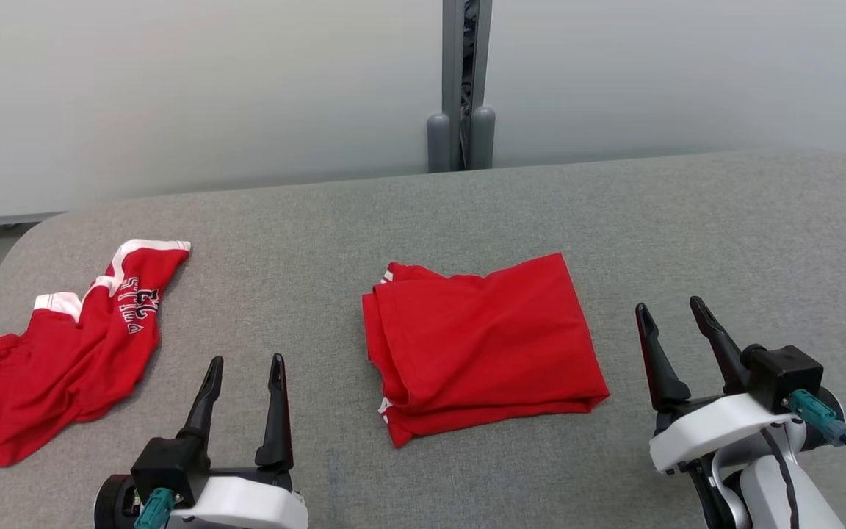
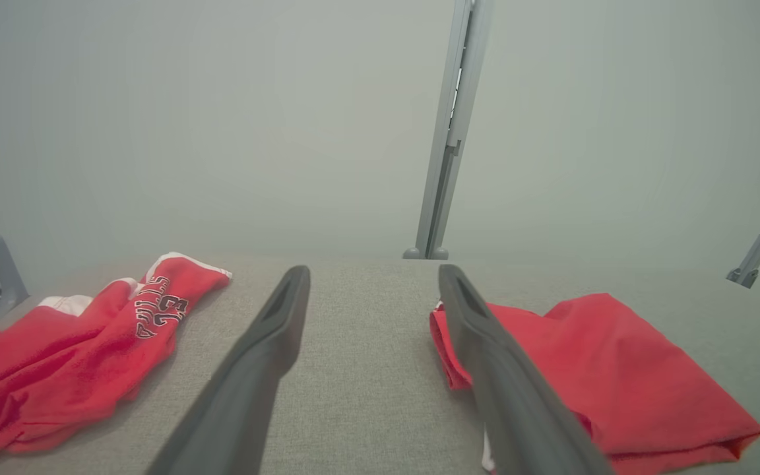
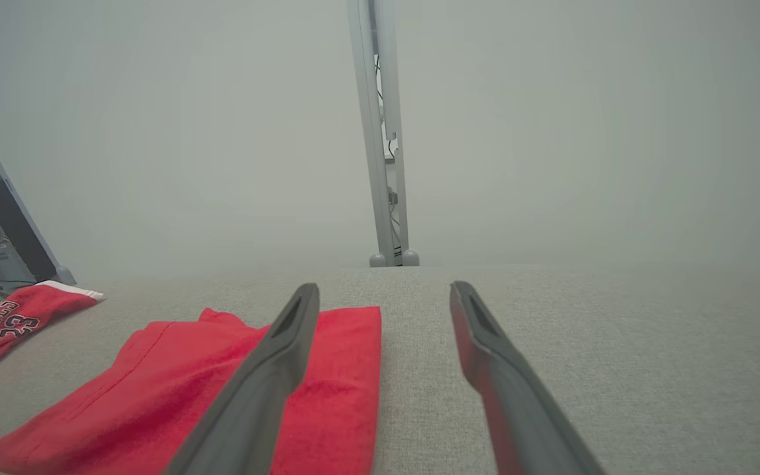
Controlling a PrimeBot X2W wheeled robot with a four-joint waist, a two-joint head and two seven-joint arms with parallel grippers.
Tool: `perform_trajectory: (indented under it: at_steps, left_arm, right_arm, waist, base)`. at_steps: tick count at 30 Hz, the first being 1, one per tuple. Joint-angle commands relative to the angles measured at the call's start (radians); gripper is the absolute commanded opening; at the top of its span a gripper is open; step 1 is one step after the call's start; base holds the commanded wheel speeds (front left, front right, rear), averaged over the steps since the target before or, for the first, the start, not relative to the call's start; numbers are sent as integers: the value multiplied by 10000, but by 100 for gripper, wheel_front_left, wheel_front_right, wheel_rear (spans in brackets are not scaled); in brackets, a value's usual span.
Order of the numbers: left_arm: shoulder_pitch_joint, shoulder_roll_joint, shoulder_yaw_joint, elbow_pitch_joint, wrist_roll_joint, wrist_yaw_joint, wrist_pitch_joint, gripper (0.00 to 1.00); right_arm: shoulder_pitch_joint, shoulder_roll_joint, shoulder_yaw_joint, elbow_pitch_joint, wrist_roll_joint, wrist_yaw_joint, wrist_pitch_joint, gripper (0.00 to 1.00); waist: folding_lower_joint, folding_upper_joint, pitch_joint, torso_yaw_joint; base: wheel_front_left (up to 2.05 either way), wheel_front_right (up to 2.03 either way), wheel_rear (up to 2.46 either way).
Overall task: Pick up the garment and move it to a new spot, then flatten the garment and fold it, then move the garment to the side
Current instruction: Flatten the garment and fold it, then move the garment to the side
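Padded surface (image 1: 467, 213): grey fabric top and the only thing here that bears others; both red pieces lie directly on it, none of them inside a box or a basket
Folded garment (image 1: 482, 345): the task's thing, a red shirt folded into a thick rectangle; it lies near the centre of the head view, a little toward 6 o'clock; its layers stack at the 7 o'clock corner, where a bit of white trim shows; I judge the fold as finished, and the place suits both arms
Crumpled jersey (image 1: 63, 360): red with white trim and lettering, at 8 o'clock, well apart from the folded garment; it is not flattened, so I judge that it is a separate piece set aside
Post (image 1: 461, 88): grey upright at 12 o'clock, behind the far edge of the surface
Right gripper (image 1: 669, 305): at 4 o'clock, near the right edge of the folded garment but apart from it; fingers spread, grasping nothing
Left gripper (image 1: 245, 359): at 7 o'clock, between the two red pieces, touching neither; fingers spread, grasping nothing
Step in hand: probably the last one, with the folded garment lying untouched; a careless pinch could open the layers
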Motion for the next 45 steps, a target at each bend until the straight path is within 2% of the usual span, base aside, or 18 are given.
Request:
perform_trajectory:
  at_steps: [1,12,18,29,45]
  left_arm:
    - [36,37,45,-86,-76,-6,-42,100]
    - [522,39,200,-533,107,131,-42,100]
    - [961,203,374,-738,1000,279,-42,100]
    - [1382,122,773,-1261,1200,-176,-42,100]
    - [1226,39,910,-1275,1258,-302,-42,100]
  right_arm:
    - [132,-58,-37,-179,-5,-3,-49,100]
    - [1387,-54,-193,-1983,-805,-3,-50,100]
    - [2115,-57,-208,-2881,-1098,-3,-50,100]
    - [2340,-55,-10,-2963,-1100,-3,-51,100]
    - [2213,-57,98,-2933,-1013,-3,-51,100]
  waist:
    - [0,-1,-179,-125]
    - [0,-1,-667,-106]
    - [0,-1,-666,-129]
    - [0,-1,-588,31]
    - [0,-1,-456,78]
  base:
    - [0,0,0]
    - [0,0,0]
    - [0,0,0]
    - [0,0,0]
    - [0,0,0]
